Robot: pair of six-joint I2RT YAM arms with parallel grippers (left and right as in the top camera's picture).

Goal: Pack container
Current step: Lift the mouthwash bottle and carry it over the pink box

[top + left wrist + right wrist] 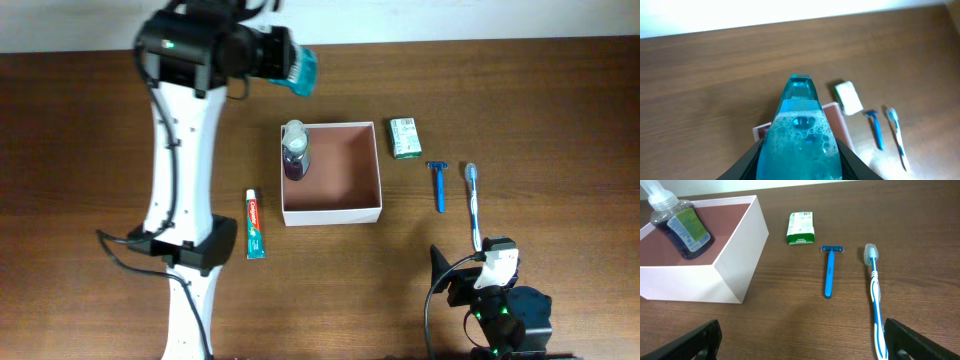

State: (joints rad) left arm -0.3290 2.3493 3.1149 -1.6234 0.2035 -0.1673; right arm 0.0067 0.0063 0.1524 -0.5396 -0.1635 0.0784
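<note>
The container (345,165) is a square white-walled box with a reddish-brown floor at the table's middle. A purple bottle (295,150) with a clear cap lies inside along its left wall. My left gripper (285,60) hangs above the table behind the container's left corner. It is shut on a teal bottle of foamy liquid (799,135), and its dark fingers (752,162) press both sides of the bottle. The container's corner (837,112) peeks out beneath the bottle. My right gripper (805,345) stands open and low near the front right, with nothing between its fingers.
A green-and-white soap box (404,137) lies right of the container. Further right lie a blue razor (438,185) and a blue-white toothbrush (473,205), whose handle end reaches my right finger (920,342). A toothpaste tube (254,224) lies left of the container.
</note>
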